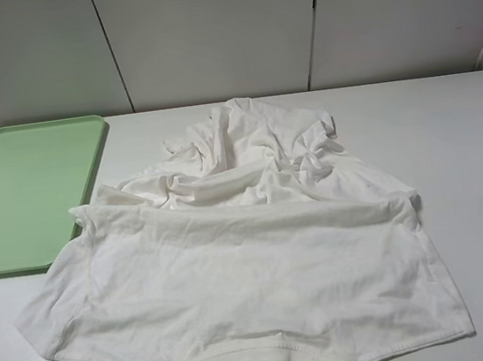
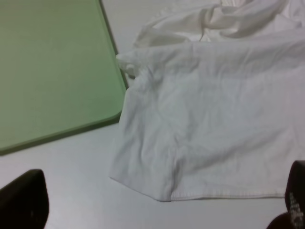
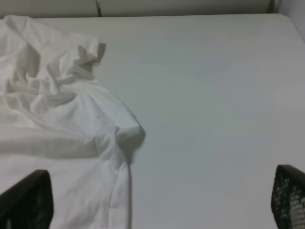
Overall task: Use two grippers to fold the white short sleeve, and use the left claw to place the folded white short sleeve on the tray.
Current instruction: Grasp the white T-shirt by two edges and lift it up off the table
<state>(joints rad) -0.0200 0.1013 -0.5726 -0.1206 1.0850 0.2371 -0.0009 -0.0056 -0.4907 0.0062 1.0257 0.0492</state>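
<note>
Reading by the overhead view, with the clock centred on the table.

1. The tray (image 1: 13,202) lies flat at 9 to 10 o'clock, against the table's left edge, with nothing on it. Judgement: it sits on the left arm's side because that arm must make the final delivery.

2. The left gripper (image 2: 159,207) does not appear overhead. Its wrist view shows two dark fingers (image 2: 24,202) set wide apart with nothing between them. It hangs above the garment's near left corner, with the tray (image 2: 52,67) just beyond. Judgement: it is posted over a hem corner, a sensible first pinch point.

3. The white short sleeve (image 1: 247,287) occupies the centre and spreads toward 6 o'clock.
   - The near half lies fairly flat, with the stitched band at the front edge.
   - The far half, toward 12 o'clock, is bunched and wrinkled.
   - Its left sleeve meets the tray's right rim at about 9 o'clock. Whether it touches or overlaps the rim cannot be told.
   - Judgement: no fold has been made yet, and the crumpled part will need drawing out for a clean fold.

4. The right gripper (image 3: 157,200) is likewise absent overhead. Its fingers (image 3: 26,202) stand fully apart and are empty, above the shirt's (image 3: 57,119) right side where the cloth ends. Judgement: it mirrors the left, ready for a matched two-point lift.

5. The table (image 1: 467,133) from 2 to 4 o'clock shows as plain white surface.

Risk, as a judgement: soft cloth may slip or drag unevenly if the two pinches are not level.
</note>
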